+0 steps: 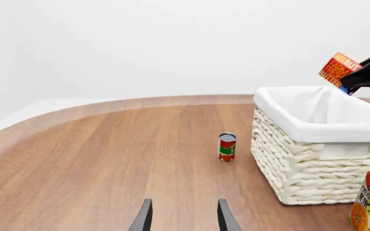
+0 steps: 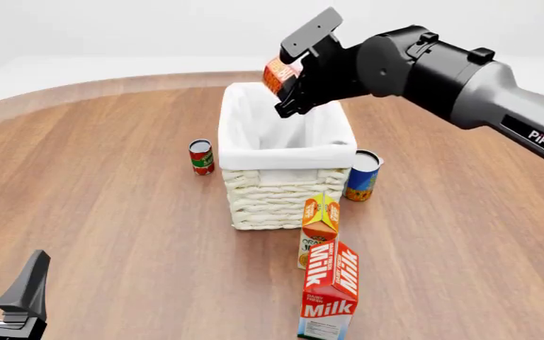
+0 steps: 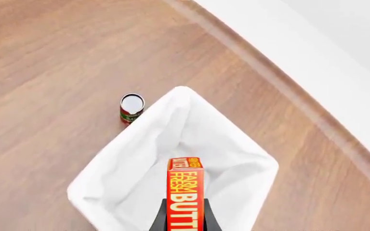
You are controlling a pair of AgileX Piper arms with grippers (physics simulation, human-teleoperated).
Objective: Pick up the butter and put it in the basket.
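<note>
The butter [image 2: 278,74], a small red-orange box with yellow lettering, is held in my right gripper [image 2: 287,83] above the far end of the cream wicker basket [image 2: 274,200]. In the right wrist view the butter [image 3: 185,192] stands between the fingers, over the basket's white cloth lining [image 3: 114,178]. The left wrist view shows the butter [image 1: 338,70] in the right gripper [image 1: 357,83] just above the basket's rim [image 1: 300,127]. My left gripper [image 2: 0,282] is open and empty at the near left, low over the table [image 1: 183,217].
A red can [image 2: 201,156] stands left of the basket, also in the left wrist view [image 1: 227,147]. A blue-orange can [image 2: 362,176] stands on the basket's right. An orange juice carton [image 2: 319,221] and a red milk carton [image 2: 331,292] stand in front of it.
</note>
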